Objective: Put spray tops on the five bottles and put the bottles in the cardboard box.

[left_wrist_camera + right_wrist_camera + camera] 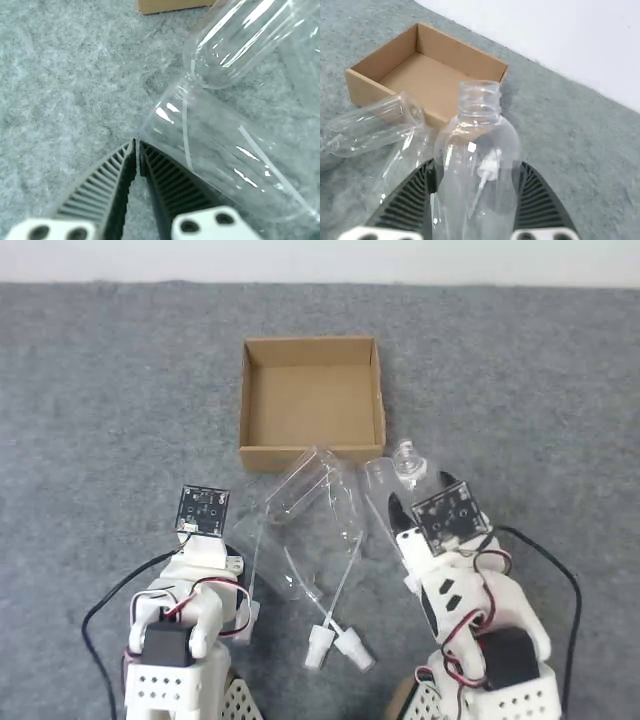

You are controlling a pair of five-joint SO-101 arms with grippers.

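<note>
The cardboard box stands open and bare inside at the middle back of the table. My right gripper is shut on a clear bottle, whose uncapped neck points towards the box's near right corner. Several more clear bottles lie in a heap just in front of the box. My left gripper is shut with nothing in it, its tips against the carpet beside a lying bottle. Two white spray tops with long tubes lie between the arms.
Grey carpet covers the whole table, with free room to the left and right of the box. A third spray top lies close to the left arm's base. Cables trail from both arms near the front edge.
</note>
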